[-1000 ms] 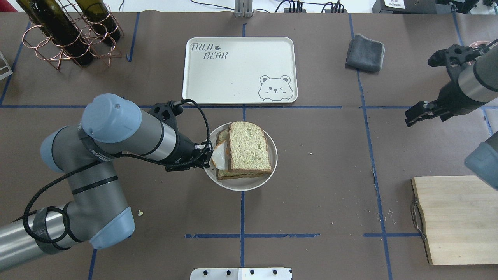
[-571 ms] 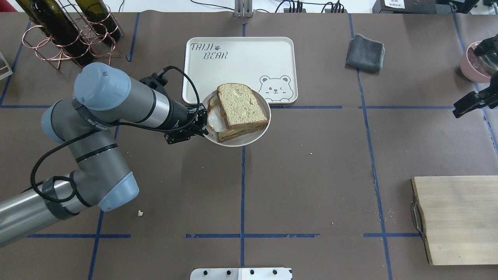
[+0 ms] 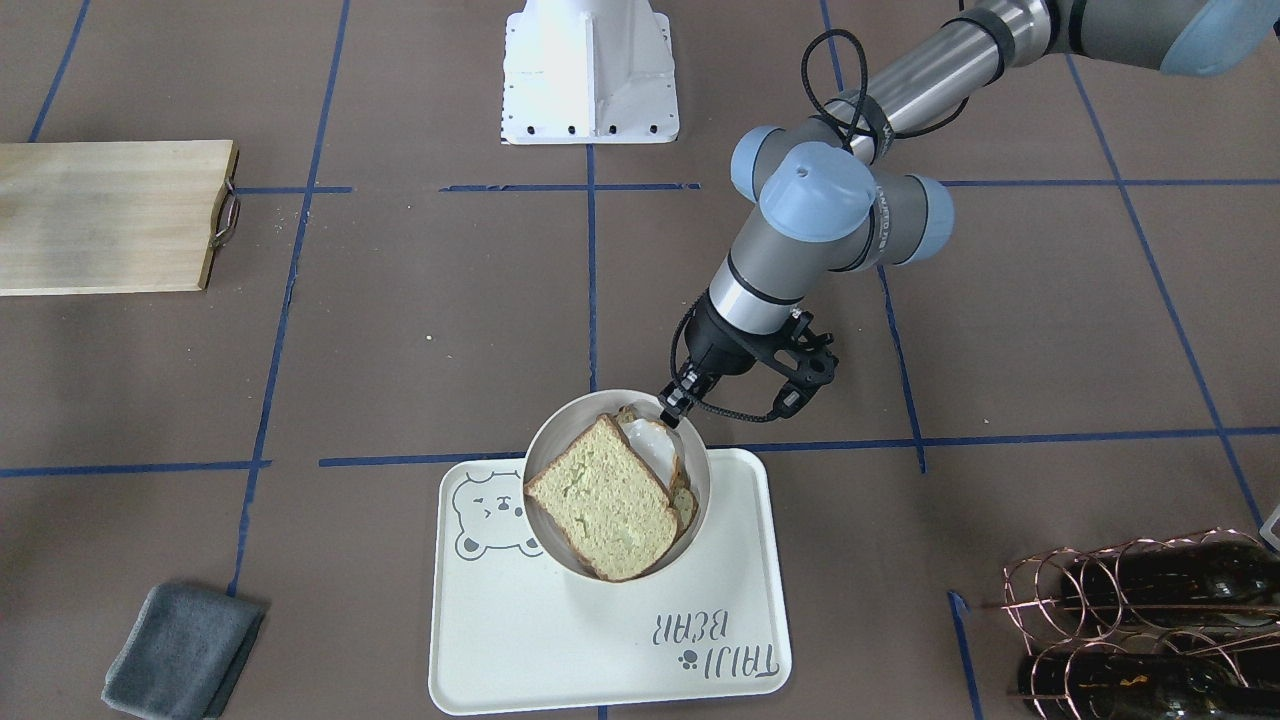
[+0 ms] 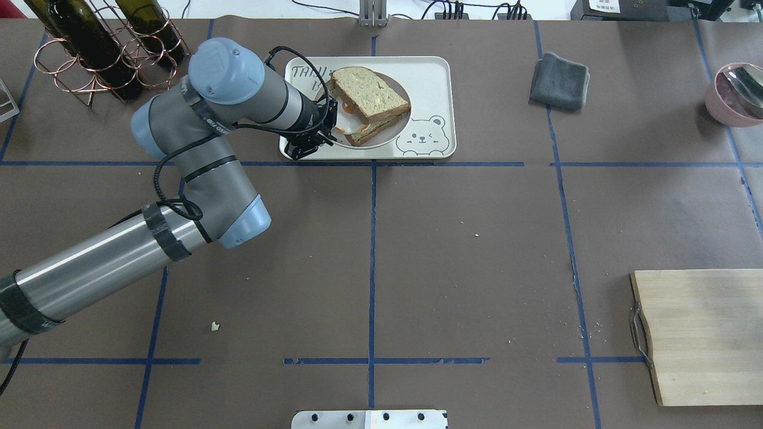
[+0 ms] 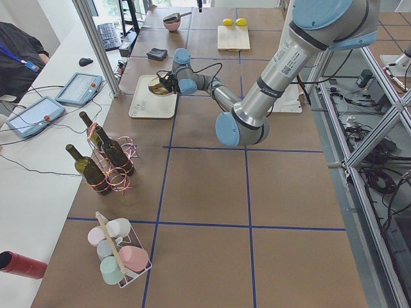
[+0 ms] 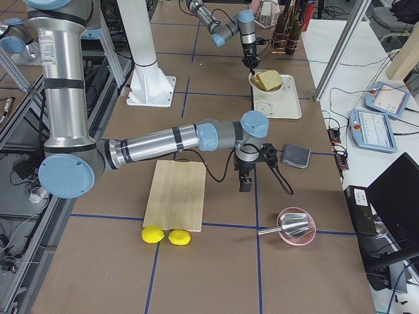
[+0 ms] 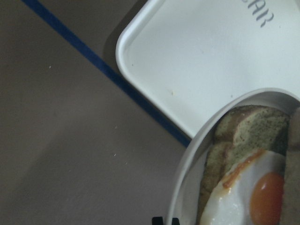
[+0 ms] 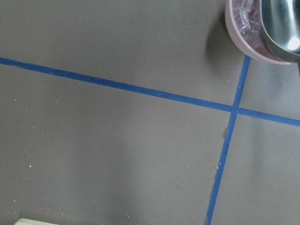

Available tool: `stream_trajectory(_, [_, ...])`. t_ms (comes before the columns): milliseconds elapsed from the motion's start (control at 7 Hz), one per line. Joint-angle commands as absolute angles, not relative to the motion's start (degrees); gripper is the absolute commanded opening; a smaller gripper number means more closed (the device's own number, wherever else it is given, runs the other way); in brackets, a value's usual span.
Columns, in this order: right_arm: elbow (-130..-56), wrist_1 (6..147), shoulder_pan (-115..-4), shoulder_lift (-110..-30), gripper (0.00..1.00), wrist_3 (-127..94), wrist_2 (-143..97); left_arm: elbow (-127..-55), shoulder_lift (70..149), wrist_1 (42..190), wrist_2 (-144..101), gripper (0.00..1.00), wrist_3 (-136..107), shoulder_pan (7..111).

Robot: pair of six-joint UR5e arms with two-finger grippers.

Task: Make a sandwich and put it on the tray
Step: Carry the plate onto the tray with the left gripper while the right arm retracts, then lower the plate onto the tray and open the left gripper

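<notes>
My left gripper (image 4: 329, 122) is shut on the rim of a small round white plate (image 4: 394, 127) and holds it tilted just above the cream tray (image 4: 429, 77) with the bear face. On the plate lies the sandwich (image 4: 369, 95): two bread slices with a fried egg between them. The front view shows the gripper (image 3: 672, 405), plate (image 3: 573, 408), sandwich (image 3: 600, 510) and tray (image 3: 520, 640). The left wrist view shows the plate rim (image 7: 187, 159), the egg (image 7: 243, 197) and the tray (image 7: 197, 56). My right gripper (image 6: 244, 183) shows only in the right side view; it is open.
A folded grey cloth (image 4: 560, 80) lies right of the tray. A pink bowl with a metal scoop (image 4: 733, 95) sits at the far right. A wooden board with a metal handle (image 4: 703, 336) lies near right. A copper rack of wine bottles (image 4: 101, 47) stands far left.
My left arm has carried the plate with the sandwich from the table's middle away from the robot to over the tray. My right arm has left the overhead view to the right.
</notes>
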State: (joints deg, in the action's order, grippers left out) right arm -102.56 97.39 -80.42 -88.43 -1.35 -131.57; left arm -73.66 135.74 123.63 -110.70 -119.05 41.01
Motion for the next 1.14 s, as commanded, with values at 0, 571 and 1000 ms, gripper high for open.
stream_trajectory(0, [-102.13,97.03,-81.74,-89.20,1.00,-1.32,-130.35,-63.49,140.52,129.45,-107.94,0.00,-122.25,40.96])
stream_trajectory(571, [-102.39,97.12,-84.54,-89.82,1.00,-1.67,-130.69,-58.89,141.86,132.19,-106.17,0.41,-122.08,40.08])
stream_trajectory(1000, [-102.04,97.21,-85.42,-89.82,1.00,-1.67,-130.78,-71.93,132.40,131.23,-108.35,1.00,-112.08,40.60])
